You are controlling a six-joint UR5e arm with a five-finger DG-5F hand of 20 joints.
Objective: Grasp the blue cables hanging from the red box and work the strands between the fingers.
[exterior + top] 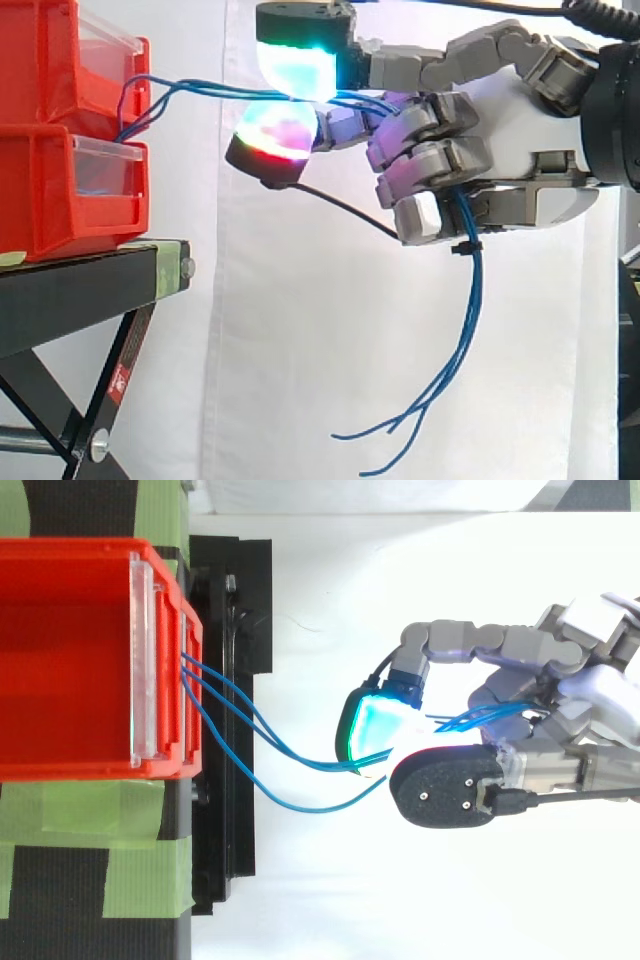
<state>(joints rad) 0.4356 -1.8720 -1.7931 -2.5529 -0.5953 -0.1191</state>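
One hand [520, 135] pinches three blue cables [471, 300] — two red bins [45, 190], stacked.

Open room below hand [520, 130]; red bins [45, 190] on black stand [80, 290] close off way ahead; blue cables [471, 290] span gap.

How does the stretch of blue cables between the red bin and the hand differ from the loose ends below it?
The stretch runs roughly level from the lower red bin to the hand, pinched between glowing pads; the loose ends hang down from the curled fingers. The stretch is held at both ends; the loose ends have free tips. The stretch's strands converge toward the pads; the loose ends fan apart. Both are blue strands.
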